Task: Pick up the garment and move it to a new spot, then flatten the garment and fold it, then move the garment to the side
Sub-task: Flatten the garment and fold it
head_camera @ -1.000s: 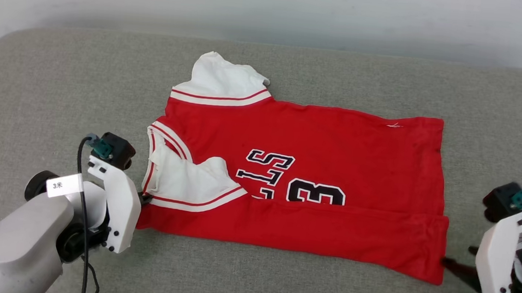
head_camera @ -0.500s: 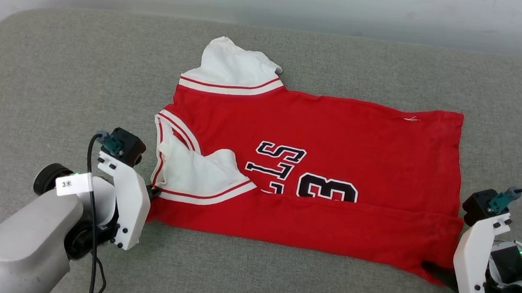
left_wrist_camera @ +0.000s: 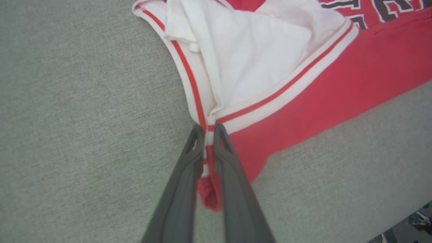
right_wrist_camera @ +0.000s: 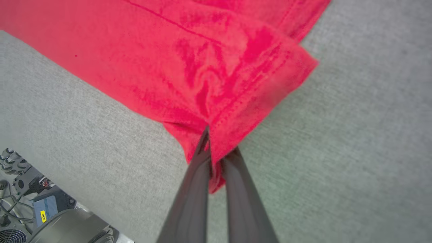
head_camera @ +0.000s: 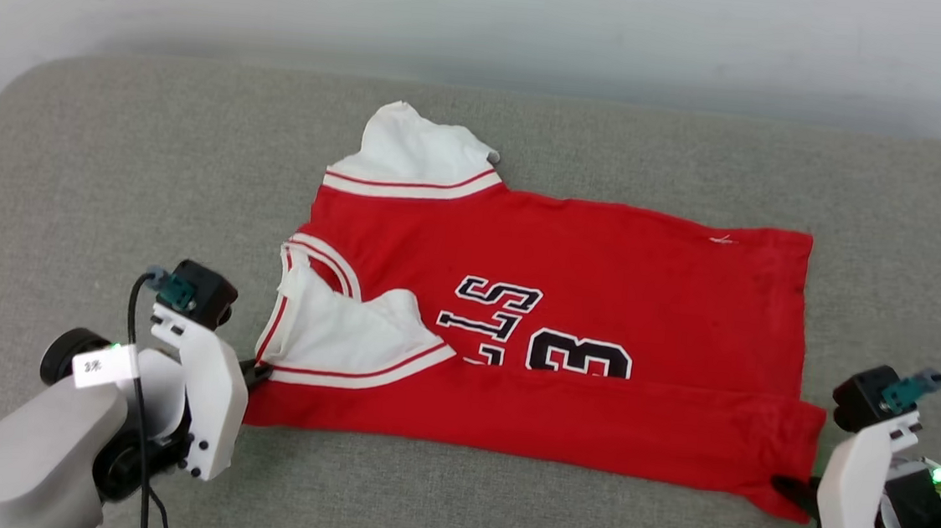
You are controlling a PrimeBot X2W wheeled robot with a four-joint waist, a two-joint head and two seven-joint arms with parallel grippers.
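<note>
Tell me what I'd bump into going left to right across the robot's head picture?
Left tool → garment's white sleeve → black number → right tool.

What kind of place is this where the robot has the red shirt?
Probably a robot test room, not a home: the red shirt lies on a grey cloth-covered pad, a bare white wall stands behind, and machine parts with cables sit beside the pad.
</note>
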